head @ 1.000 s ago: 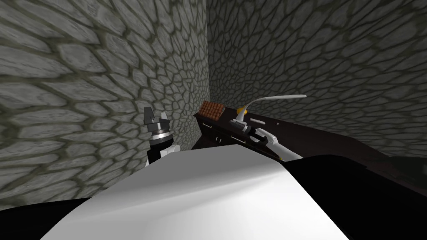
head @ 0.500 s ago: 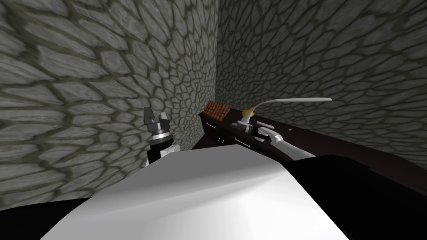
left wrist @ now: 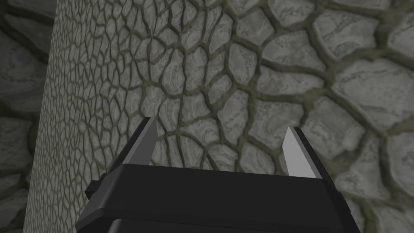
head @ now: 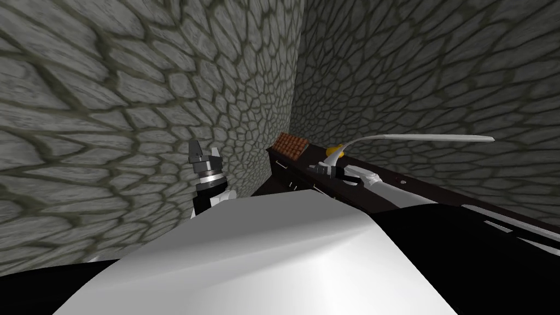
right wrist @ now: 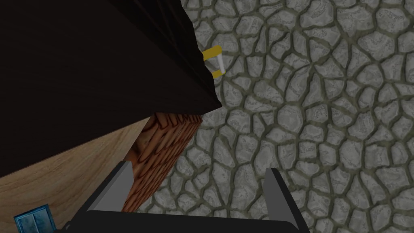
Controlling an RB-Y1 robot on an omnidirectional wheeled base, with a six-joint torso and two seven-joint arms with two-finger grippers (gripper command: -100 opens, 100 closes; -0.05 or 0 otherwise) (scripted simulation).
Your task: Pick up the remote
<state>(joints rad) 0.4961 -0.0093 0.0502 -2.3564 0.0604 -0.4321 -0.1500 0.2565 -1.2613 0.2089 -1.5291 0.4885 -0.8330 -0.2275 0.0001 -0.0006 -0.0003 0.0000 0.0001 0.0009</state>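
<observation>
my right gripper [right wrist: 199, 166], jaws spread and empty, reaches over a dark desk [right wrist: 101, 60] toward a brown box [right wrist: 161, 153]. left gripper [left wrist: 221, 125] spread, idle. i can't make out the remote; grasp and lift remain.

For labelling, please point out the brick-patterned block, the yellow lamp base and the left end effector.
brick-patterned block [head: 290, 146]: head view, top face.
yellow lamp base [head: 333, 148]: head view, yellow side.
left end effector [head: 204, 147]: head view, between fingertips.

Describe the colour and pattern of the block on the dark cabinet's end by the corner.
The block is reddish-brown, patterned in rows of small brick-like tiles; it shows best in the right wrist view.
</observation>
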